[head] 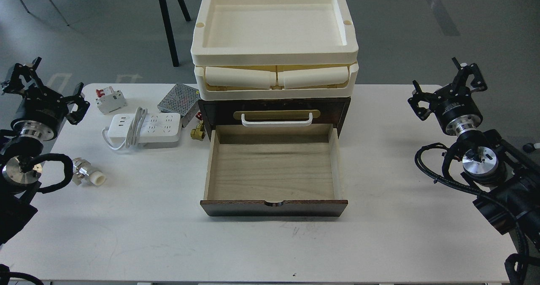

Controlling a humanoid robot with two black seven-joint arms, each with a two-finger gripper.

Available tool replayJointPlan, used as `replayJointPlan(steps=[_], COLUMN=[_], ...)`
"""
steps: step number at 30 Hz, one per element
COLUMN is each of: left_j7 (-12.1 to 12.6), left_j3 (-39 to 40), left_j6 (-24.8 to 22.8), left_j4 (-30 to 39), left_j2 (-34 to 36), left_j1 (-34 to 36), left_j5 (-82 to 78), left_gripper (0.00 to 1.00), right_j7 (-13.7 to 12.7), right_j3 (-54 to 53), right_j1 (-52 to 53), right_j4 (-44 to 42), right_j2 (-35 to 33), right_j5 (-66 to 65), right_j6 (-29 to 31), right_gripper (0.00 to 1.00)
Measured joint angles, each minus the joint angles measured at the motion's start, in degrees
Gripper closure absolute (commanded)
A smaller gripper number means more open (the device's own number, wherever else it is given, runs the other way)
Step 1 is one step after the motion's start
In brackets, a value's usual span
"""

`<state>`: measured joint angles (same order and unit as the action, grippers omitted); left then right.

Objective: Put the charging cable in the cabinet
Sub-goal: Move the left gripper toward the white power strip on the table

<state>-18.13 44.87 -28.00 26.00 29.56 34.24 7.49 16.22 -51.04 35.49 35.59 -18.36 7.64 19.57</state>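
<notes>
Power strip (145,125), the charging cable with its thick white cord looped across it, lies flat on the white table (126,226) at nine o'clock from the cabinet (274,112), just beside it. The cabinet's lower drawer (272,171) stands pulled out. Left gripper (44,82) hangs at the table's nine o'clock edge, right gripper (447,87) at three o'clock, both with fingers apart, gripping nothing.

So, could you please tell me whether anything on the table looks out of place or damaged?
Nothing stands out. The charging cable lies flat with its cord looped over it, left of the cabinet, whose bottom drawer is open and empty.
</notes>
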Motion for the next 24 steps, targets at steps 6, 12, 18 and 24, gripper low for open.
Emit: replayJointPlan(steps=[6,12,18,24], left_j7=[-0.07,0.0,-0.03,-0.36], left_j3=[0.1,-1.58,-5.36,-5.85], left_j6=[0.0,0.0,0.0,-0.01], left_j4=[-0.05,0.79,3.91,12.72], left_j2=[0.49,3.13,9.3,14.09], left_j1=[-0.19,-0.21,2.04,4.88], left_j5=[0.04,-1.24,-12.98,-37.23], left_gripper=[0.0,0.01,0.0,0.01], right_j7=[0.13,0.33,0.51,0.58], right_j3=[0.16,0.23,0.28,0.37], right_j1=[-0.17,-0.25,-0.33,-0.34], right_j4=[0.13,0.17,0.19,0.19], right_j2=[0.0,0.0,0.01,0.01], right_j5=[-0.01,-0.03,-0.07,-0.08], right_j6=[0.12,0.17,0.35,0.48], right_gripper=[0.0,0.0,0.0,0.0])
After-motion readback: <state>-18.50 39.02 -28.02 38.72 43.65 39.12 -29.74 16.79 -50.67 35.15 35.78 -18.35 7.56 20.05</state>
